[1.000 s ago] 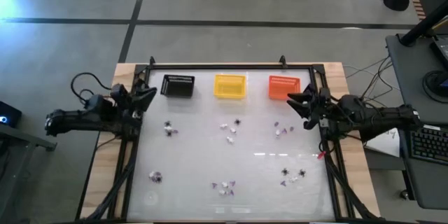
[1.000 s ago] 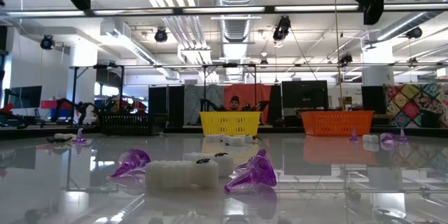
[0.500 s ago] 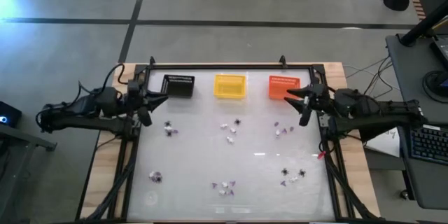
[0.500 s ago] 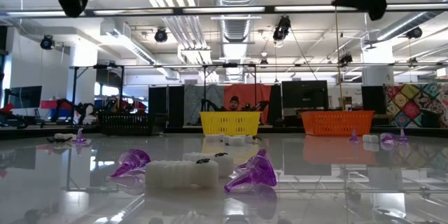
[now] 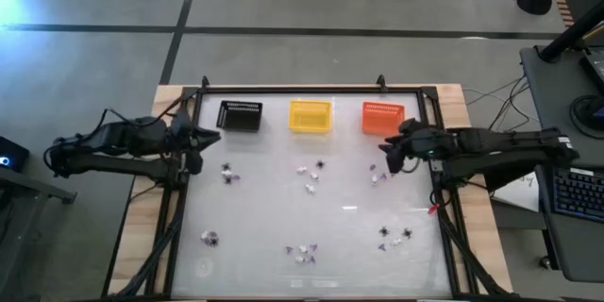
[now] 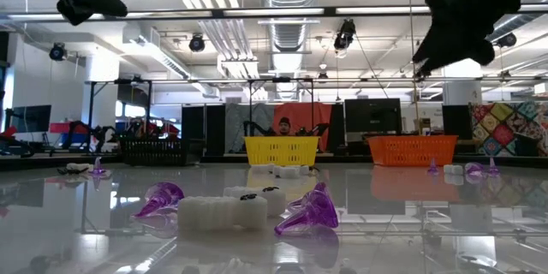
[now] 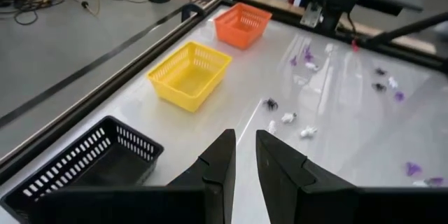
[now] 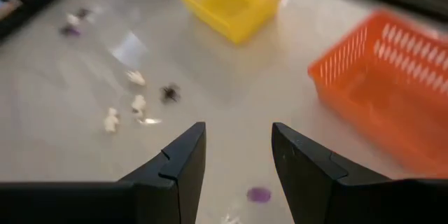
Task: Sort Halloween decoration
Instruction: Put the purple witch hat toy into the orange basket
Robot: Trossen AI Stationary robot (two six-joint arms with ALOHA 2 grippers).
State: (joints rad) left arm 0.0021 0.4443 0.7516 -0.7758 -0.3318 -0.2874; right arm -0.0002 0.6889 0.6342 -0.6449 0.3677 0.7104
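The Halloween decoration lies on the glossy white table in small clusters of white, black and purple trinkets (image 5: 228, 174), (image 5: 310, 174), (image 5: 381, 176), (image 5: 209, 238), (image 5: 302, 252), (image 5: 394, 237). In the low view a purple bit (image 6: 308, 210) and a white bit (image 6: 223, 212) rest on the table up close. My left gripper (image 5: 209, 135) hovers above the table's left edge near the black basket (image 5: 240, 115). Its fingers (image 7: 245, 140) are a narrow gap apart with nothing between them. My right gripper (image 5: 387, 146) hovers open (image 8: 238, 136) beside the orange basket (image 5: 382, 117), above a trinket cluster.
Three slatted baskets stand in a row along the far edge: black, yellow (image 5: 310, 116) and orange. A dark frame (image 5: 311, 88) rims the table. The middle of the table between the clusters is bare.
Both grippers have tipped up, so that they now slant out across the table. Each has also reached a little toward the table's middle. In the low view the right one hangs lower than before. The trinkets have kept their places.
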